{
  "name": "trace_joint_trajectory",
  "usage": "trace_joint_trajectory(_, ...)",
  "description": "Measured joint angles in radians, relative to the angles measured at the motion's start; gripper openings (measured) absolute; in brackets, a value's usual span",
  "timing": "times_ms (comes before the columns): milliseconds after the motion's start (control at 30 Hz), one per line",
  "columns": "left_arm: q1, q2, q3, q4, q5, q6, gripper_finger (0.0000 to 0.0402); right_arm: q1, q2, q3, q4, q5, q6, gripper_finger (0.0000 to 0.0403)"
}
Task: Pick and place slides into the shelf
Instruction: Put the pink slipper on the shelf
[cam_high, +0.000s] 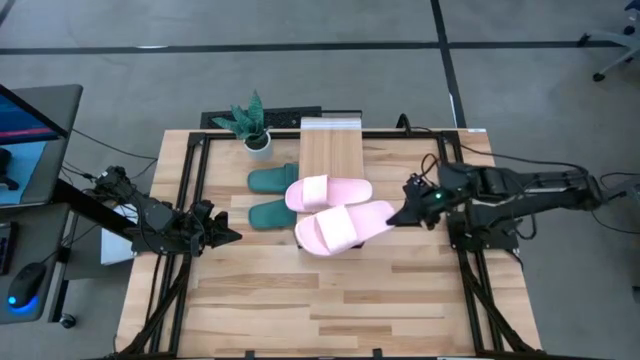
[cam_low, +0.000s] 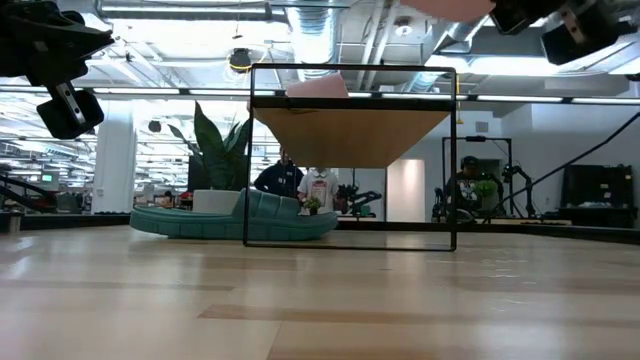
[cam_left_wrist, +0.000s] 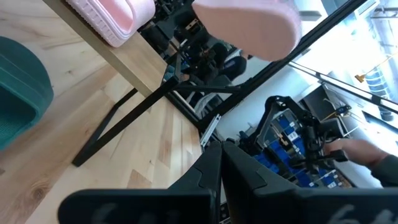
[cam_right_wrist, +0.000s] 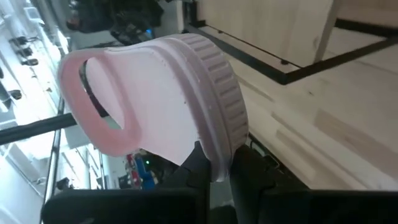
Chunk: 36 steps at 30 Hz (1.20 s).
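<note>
High view: slatted wooden desk (cam_high: 330, 300) seen from straight above. Narrow shelf (cam_high: 330, 150) at the far middle, potted plant (cam_high: 255, 125) beside it. Two green slides (cam_high: 272, 197) flat on the desk, partly under the shelf. One pink slide (cam_high: 328, 191) lying on the shelf's near end. Second pink slide (cam_high: 345, 227) hanging in the air just beside it, pinched at the heel edge by the right claw (cam_high: 403, 216). Left claw (cam_high: 228, 236) shut, empty, parked well left of the shelf.

Low view: green slide (cam_low: 235, 217) resting under the plank; pale pink edge (cam_low: 318, 88) on top. People far behind in a bright open workshop.

Left wrist view: lifted pink slide (cam_left_wrist: 249, 22) above the shelf edge.

Right wrist view: fingers (cam_right_wrist: 199, 163) nipping the ribbed heel rim of the pink slide (cam_right_wrist: 155, 99).

Likely light, soft, bendy rubber; not fragile. Strap or sole edge the best hold; thin pinch apt to let it swing. Smooth wood, little grip.
</note>
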<state>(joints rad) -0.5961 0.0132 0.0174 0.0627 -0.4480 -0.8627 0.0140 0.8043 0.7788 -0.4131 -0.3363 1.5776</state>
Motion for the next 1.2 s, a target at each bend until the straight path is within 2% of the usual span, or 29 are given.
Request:
trace_joint_trajectory(333, 0.000, 0.000, 0.000, 0.000, 0.001, 0.004, 0.0000, -0.195, 0.089, 0.000, -0.005, -0.216, -0.067, 0.0028)
trace_joint_trajectory(533, 0.000, 0.000, 0.000, -0.001, 0.024, 0.006, 0.0000, -0.254, 0.157, 0.000, 0.035, -0.315, -0.084, 0.0028)
trace_joint_trajectory(800, 0.000, 0.000, 0.000, -0.001, 0.024, 0.007, 0.0000, -0.266, 0.218, 0.000, 0.085, -0.376, -0.052, 0.0028)
trace_joint_trajectory(1200, 0.000, 0.000, 0.000, -0.001, 0.024, 0.007, 0.0000, -0.266, 0.230, 0.000, 0.071, -0.370, 0.031, 0.0026)
